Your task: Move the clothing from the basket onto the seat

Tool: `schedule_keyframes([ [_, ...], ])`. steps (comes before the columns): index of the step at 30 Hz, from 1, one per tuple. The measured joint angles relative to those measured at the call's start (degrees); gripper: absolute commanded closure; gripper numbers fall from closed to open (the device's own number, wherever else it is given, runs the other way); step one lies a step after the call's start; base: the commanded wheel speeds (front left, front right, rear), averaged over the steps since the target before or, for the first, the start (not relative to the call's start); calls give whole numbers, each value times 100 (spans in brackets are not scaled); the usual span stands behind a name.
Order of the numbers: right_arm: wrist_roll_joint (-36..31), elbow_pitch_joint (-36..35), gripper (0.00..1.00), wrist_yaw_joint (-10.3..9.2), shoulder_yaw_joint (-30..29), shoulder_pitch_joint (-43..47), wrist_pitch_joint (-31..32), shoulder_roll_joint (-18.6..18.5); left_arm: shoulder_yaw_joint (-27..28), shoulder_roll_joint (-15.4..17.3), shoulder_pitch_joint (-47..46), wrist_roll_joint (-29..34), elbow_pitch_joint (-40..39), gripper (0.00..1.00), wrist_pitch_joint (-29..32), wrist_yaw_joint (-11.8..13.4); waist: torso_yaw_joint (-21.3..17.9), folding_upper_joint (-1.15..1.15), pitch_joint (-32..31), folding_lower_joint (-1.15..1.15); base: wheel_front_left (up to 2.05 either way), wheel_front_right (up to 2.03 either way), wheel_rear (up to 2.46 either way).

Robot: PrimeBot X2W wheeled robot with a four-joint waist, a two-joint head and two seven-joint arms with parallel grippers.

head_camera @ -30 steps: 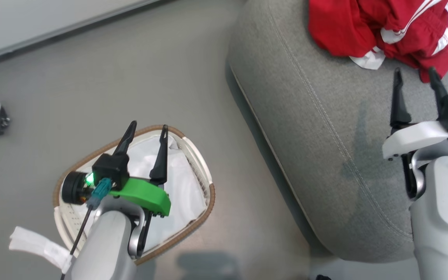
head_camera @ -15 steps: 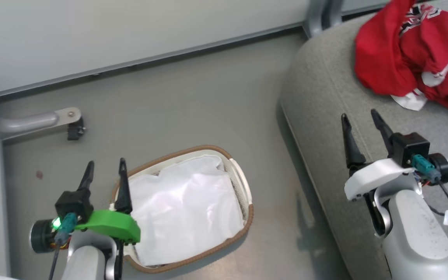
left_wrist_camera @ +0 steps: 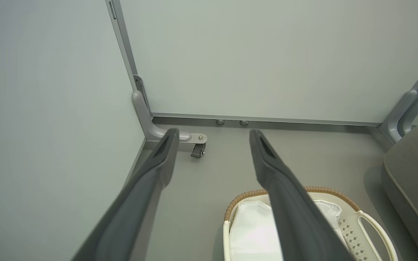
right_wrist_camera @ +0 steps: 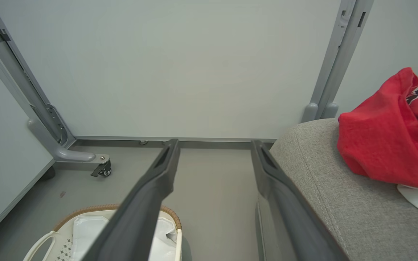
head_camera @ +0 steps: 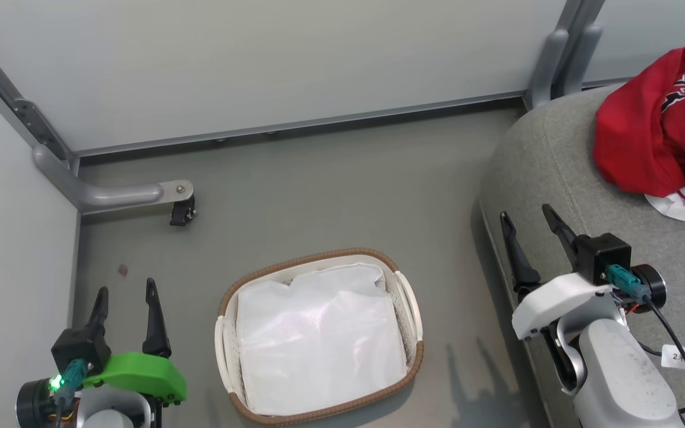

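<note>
Over the seat's [head_camera: 556, 178] edge, seemingly, right gripper [head_camera: 525, 212] gapes; left gripper [head_camera: 126, 285] gapes above open floor [head_camera: 319, 196] beside basket [head_camera: 313, 257].

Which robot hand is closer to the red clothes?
The right gripper, with the white shell, over the seat; the green-shelled left gripper is beside the basket.

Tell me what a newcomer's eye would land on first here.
The bright red sports garment with white trim lies crumpled on the grey fabric sofa cushion at the head view's upper right. On the floor at centre sits the white perforated plastic basket with a brown woven rim, white fabric liner inside. The left gripper and right gripper flank it, both open.
</note>
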Motion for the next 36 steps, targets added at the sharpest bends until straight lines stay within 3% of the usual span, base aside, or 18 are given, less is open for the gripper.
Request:
schedule_keyframes([
  [9, 66, 40, 0, 0, 27, 342, 0, -2, 53, -1, 388, 2, -145, 0, 0, -234, 21, 0, -303, 0, 0, 0, 0],
  [21, 155, 19, 0, 0, -9, 748, 0, -2, 47, -3, 761, -148, -101, 0, 0, -300, 13, 0, -685, 0, 0, 0, 0],
  [22, 154, 22, 100, 0, -8, 768, -1, 2, 44, -5, 788, -176, -81, 100, 0, -301, 10, 0, -698, 0, 0, 0, 0],
  [28, 229, 271, 100, 0, -19, 994, 63, 51, 45, -54, 842, -227, 190, 100, 58, -301, 9, 0, -702, 0, 0, 0, 0],
  [36, 1117, 145, 100, 0, -131, 1007, 307, 49, 82, -54, 837, -1107, 90, 100, 304, -301, 9, 0, -703, 0, 0, 0, 0],
])
